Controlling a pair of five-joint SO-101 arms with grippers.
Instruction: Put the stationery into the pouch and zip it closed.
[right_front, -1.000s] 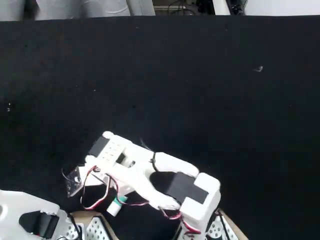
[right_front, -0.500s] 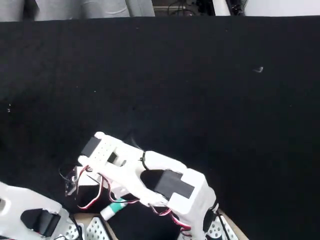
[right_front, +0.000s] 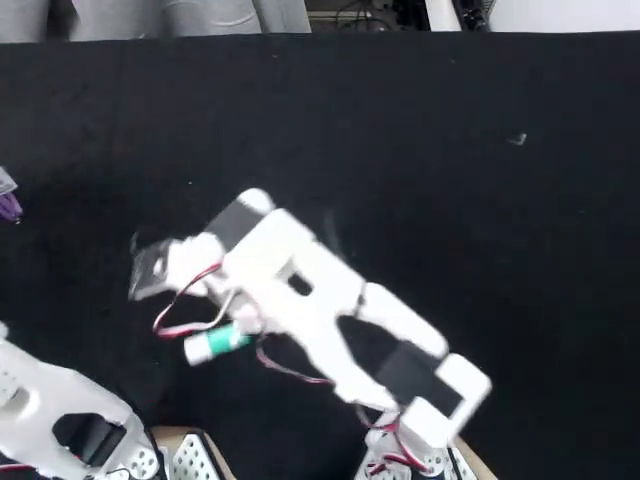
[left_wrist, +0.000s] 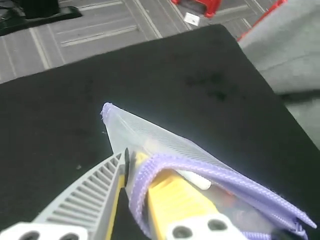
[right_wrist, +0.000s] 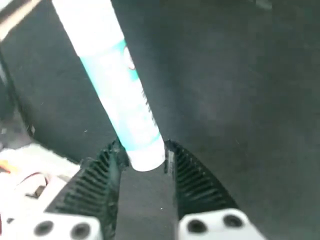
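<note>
- While the left tool (left_wrist: 131, 159) was clamped on one edge of the pouch (left_wrist: 165, 142), its jaws were seen pressed almost together, with the mesh wall pinched between them.
- The pouch was seen to be of translucent mesh with a purple zip tape (left_wrist: 210, 172). Pale and yellow shapes were made out inside it, though some of the yellow may have been the tool's own jaw behind the mesh.
- In the high view, a purple corner of the pouch (right_front: 8, 205) was found at the left edge of the black counter (right_front: 450, 200).
- The right tool (right_wrist: 143, 150) was closed narrowly on one end of a white-and-teal glue stick (right_wrist: 112, 75), and the rest of the stick jutted out beyond the jaws.
- In the high view the glue stick (right_front: 213, 343) was carried beneath the right arm, above the counter and well apart from that corner.
- The stick was judged light, stiff and smooth, so it could swivel or slip in an end grip. That grip did leave a long free length to be fed into the pouch.
- The pouch was judged soft and floppy, and best held on the zip tape near the mouth. The zip pull could not be made out.
</note>
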